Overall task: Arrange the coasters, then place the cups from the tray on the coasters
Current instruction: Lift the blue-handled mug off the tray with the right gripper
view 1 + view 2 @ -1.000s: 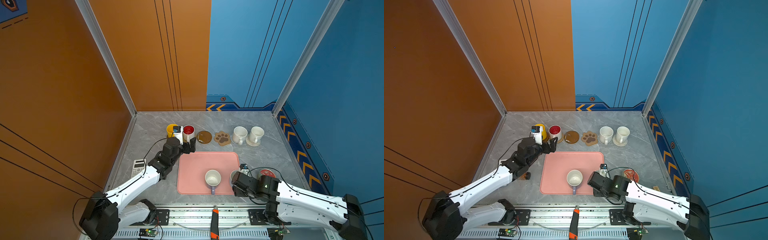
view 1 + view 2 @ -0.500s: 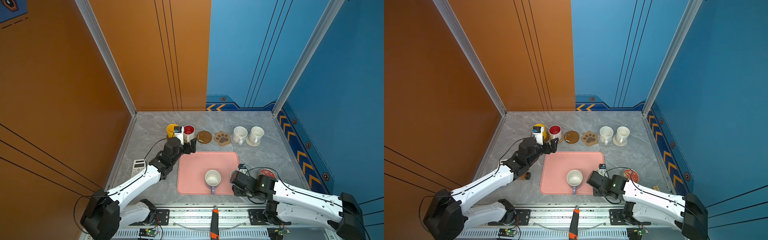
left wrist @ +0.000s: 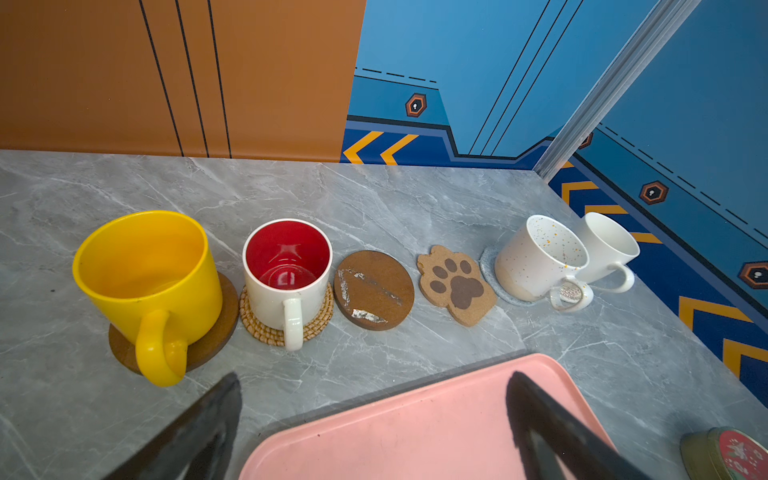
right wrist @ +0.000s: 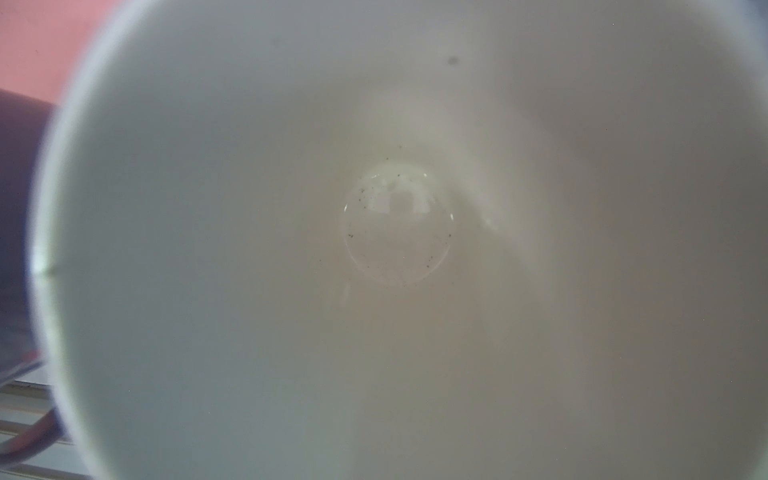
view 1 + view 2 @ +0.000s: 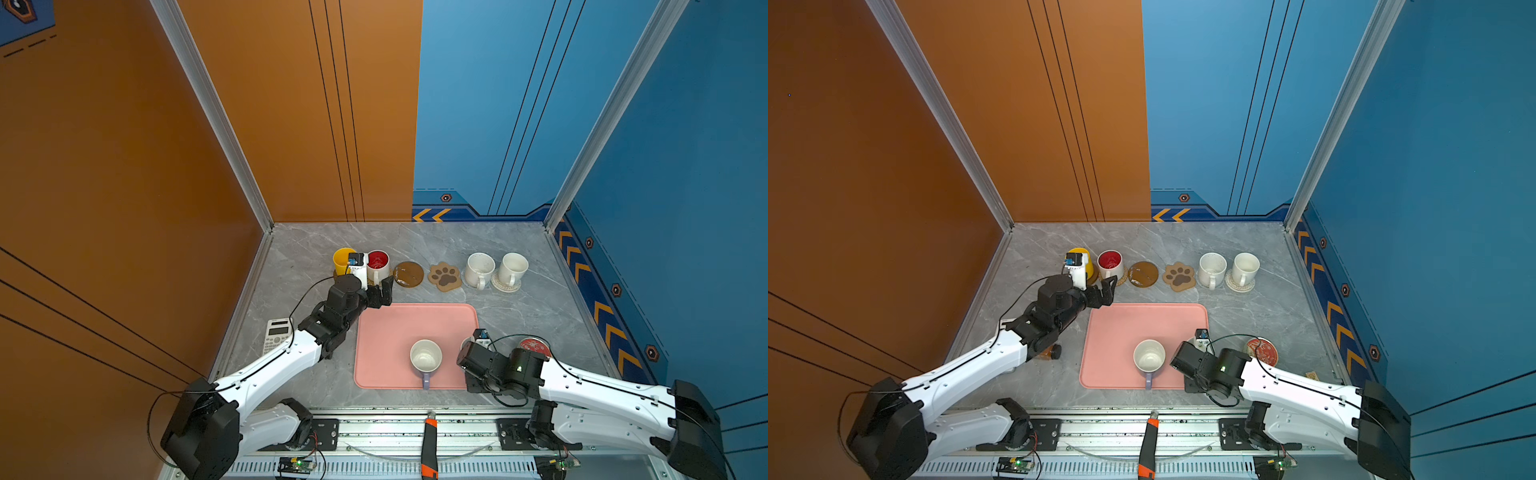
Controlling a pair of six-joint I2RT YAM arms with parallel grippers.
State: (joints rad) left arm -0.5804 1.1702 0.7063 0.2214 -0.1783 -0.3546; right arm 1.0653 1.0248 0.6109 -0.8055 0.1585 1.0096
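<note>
The pink tray [image 5: 390,328] holds a lilac cup [image 5: 425,357]. At the tray's right edge my right gripper [image 5: 471,353] hangs over a pale cup [image 5: 465,343] whose white inside [image 4: 395,224] fills the right wrist view; the fingers are hidden. My left gripper [image 5: 382,293] [image 3: 374,378] stands open and empty at the tray's back left corner. Along the back, the yellow cup [image 3: 145,266] sits on a brown disc, the red-inside cup [image 3: 286,270] on rattan. A brown disc coaster [image 3: 374,291] and the paw coaster [image 3: 457,282] lie bare. Speckled cup [image 3: 536,257] and cream-white cup [image 3: 606,245] stand on round coasters.
A calculator [image 5: 277,332] lies left of the tray under my left arm. The red-and-gold tin [image 5: 534,347] sits right of the tray beside my right arm. An orange-handled tool [image 5: 430,449] rests on the front rail. Walls close in the back and both sides.
My right arm has come down slightly and still covers the pale cup at the tray's right edge. The left gripper has barely moved and stays open.
</note>
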